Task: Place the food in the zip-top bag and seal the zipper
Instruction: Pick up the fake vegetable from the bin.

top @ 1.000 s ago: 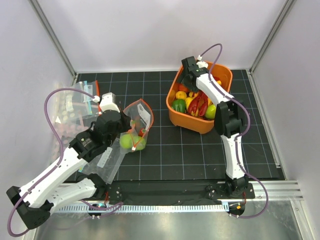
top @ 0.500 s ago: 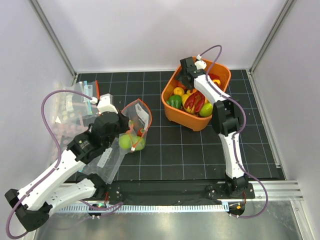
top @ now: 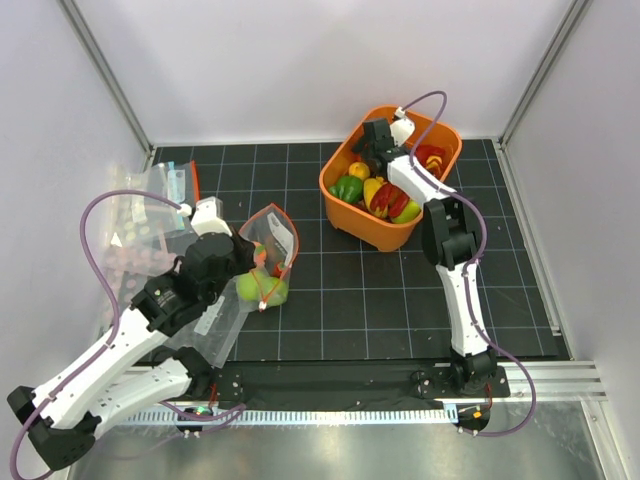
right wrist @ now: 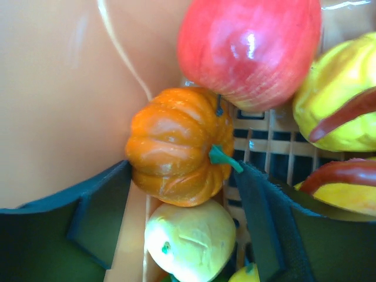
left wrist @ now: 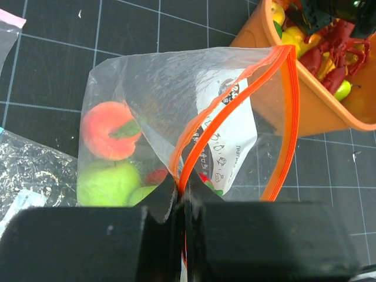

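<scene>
The zip-top bag [top: 272, 238] stands open left of centre, holding a peach [left wrist: 107, 129], a green apple [left wrist: 107, 183] and something red low down. My left gripper [left wrist: 181, 197] is shut on the orange-red zipper [left wrist: 235, 103] at the bag's near corner and holds the mouth up. More food lies in the orange basket [top: 345, 222]. My right gripper [right wrist: 185, 170] reaches into the basket's far left corner, open. A small orange pumpkin [right wrist: 176, 147] sits between its fingers, next to the basket wall. A red apple [right wrist: 249, 47] and a pale yellow fruit [right wrist: 191, 238] lie beside it.
Another clear bag with a teal edge [top: 168, 188] and more plastic [top: 135, 240] lie at the far left near the wall. Red chillies, a green pepper [top: 348, 188] and yellow pieces fill the basket. Grey walls close in on three sides.
The basket has slid left and back, with my right gripper moving along inside it. The left arm and the bag have shifted slightly toward the near left.
</scene>
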You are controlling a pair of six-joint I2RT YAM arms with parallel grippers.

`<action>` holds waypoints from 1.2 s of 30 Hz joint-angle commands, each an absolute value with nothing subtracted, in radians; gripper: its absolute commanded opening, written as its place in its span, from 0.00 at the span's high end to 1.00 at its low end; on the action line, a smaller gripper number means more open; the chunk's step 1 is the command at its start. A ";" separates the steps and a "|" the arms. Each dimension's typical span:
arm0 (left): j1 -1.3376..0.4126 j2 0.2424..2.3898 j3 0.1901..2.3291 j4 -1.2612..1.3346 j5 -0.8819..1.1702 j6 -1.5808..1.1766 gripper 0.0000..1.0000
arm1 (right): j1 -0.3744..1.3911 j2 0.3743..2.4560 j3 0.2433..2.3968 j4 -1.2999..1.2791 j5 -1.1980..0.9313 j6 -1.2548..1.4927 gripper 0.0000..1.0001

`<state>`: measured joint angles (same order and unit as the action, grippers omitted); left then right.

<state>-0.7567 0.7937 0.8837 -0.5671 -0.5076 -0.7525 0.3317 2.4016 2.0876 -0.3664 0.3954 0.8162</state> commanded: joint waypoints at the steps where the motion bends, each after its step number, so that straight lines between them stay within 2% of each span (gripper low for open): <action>1: -0.752 0.781 0.874 -0.568 -0.512 -0.767 0.98 | 0.310 2.447 1.973 -0.250 0.488 0.778 0.28; 2: -0.753 0.781 0.873 -0.569 -0.511 -0.767 0.98 | 0.305 2.447 1.953 -0.209 0.482 0.796 0.34; 3: -0.753 0.779 0.874 -0.572 -0.511 -0.770 0.98 | 0.299 2.450 1.921 -0.143 0.473 0.813 0.48; 4: -0.753 0.779 0.874 -0.574 -0.511 -0.773 0.98 | 0.285 2.453 1.905 -0.105 0.460 0.831 0.47; 7: -0.753 0.778 0.882 -0.580 -0.512 -0.776 0.98 | 0.267 2.432 1.824 0.096 0.400 0.874 0.69; 8: -0.753 0.779 0.887 -0.584 -0.514 -0.776 0.98 | 0.262 2.419 1.803 0.136 0.391 0.883 0.81; 10: -0.753 0.787 0.900 -0.586 -0.517 -0.775 0.98 | 0.256 2.376 1.766 0.202 0.373 0.881 0.83; 13: -0.753 0.808 0.914 -0.586 -0.514 -0.775 0.98 | 0.249 2.321 1.714 0.248 0.313 0.874 0.98; 22: -0.753 0.873 0.928 -0.534 -0.462 -0.784 0.99 | 0.152 2.014 1.404 0.374 0.100 0.949 0.99; 27: -0.752 0.902 0.936 -0.506 -0.443 -0.778 0.99 | 0.132 1.863 1.345 0.275 0.012 0.942 0.99; 36: -0.753 0.974 0.985 -0.465 -0.397 -0.744 1.00 | 0.087 1.714 1.310 0.091 -0.143 0.950 0.99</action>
